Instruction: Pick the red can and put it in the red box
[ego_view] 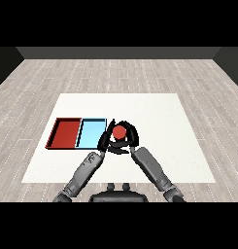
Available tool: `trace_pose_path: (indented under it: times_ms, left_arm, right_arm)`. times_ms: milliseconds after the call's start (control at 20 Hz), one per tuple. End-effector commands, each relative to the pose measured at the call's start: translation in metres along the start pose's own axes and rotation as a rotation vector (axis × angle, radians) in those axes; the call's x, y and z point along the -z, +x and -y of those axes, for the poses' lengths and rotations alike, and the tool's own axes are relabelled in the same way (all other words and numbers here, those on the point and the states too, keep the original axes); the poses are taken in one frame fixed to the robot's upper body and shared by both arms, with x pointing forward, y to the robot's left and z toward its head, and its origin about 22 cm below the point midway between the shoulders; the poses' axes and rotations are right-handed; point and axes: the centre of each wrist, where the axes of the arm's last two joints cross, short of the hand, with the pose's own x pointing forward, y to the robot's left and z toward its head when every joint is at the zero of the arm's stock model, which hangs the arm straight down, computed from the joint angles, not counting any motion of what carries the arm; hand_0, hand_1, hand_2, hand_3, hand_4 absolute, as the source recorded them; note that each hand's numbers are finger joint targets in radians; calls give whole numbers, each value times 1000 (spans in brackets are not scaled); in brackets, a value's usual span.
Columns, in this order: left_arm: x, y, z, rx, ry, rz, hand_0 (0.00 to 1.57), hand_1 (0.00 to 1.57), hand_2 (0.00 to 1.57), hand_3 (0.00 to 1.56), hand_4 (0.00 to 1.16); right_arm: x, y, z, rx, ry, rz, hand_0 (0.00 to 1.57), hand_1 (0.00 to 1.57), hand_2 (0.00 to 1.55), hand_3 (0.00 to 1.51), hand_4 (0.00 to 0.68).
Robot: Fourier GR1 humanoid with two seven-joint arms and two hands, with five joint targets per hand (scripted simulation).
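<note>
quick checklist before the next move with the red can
1. Red can within reach of a hand: ok, both hands are at it, just right of the light blue tray.
2. Right hand curled round the can: ok, its fingers arc over the top and right side.
3. Left hand role: cannot tell whether it grips the can or only rests beside it.
4. Can lifted off the table: cannot tell.
5. Red tray free to receive: ok, nothing shows inside.
6. Can in the red tray: not ok, the light blue tray lies between them.
</note>
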Motion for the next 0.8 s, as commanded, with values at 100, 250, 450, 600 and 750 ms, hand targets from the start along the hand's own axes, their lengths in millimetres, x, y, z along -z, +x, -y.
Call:
trace_pose_path:
  times_ms: [100, 250, 450, 600, 750]
  left_arm:
    - [2, -4, 0, -8, -15, 11, 0, 0, 0, 0, 0]
    - [14, 13, -18, 15, -24, -6, 0, 0, 0, 0, 0]
    - [13, 16, 17, 23, -32, -12, 0, 0, 0, 0, 0]
    - [1, -3, -6, 10, -12, -7, 0, 0, 0, 0, 0]
    - [-4, -7, 26, 88, 32, -11, 0, 0, 0, 0, 429]
  right_arm:
    - [-14, -10, -13, 1, 30, 28, 1447, 1447, 1425, 1383, 615]
    - [-5, -7, -11, 45, 32, -4, 1445, 1445, 1430, 1385, 600]
    - [-4, -4, -25, 45, 42, 14, 1459, 1459, 1445, 1395, 588]
    - [1, -2, -30, 46, 45, 18, 1455, 1455, 1450, 1398, 543]
    - [1, 19, -27, 53, 39, 27, 1486, 1486, 1461, 1406, 504]
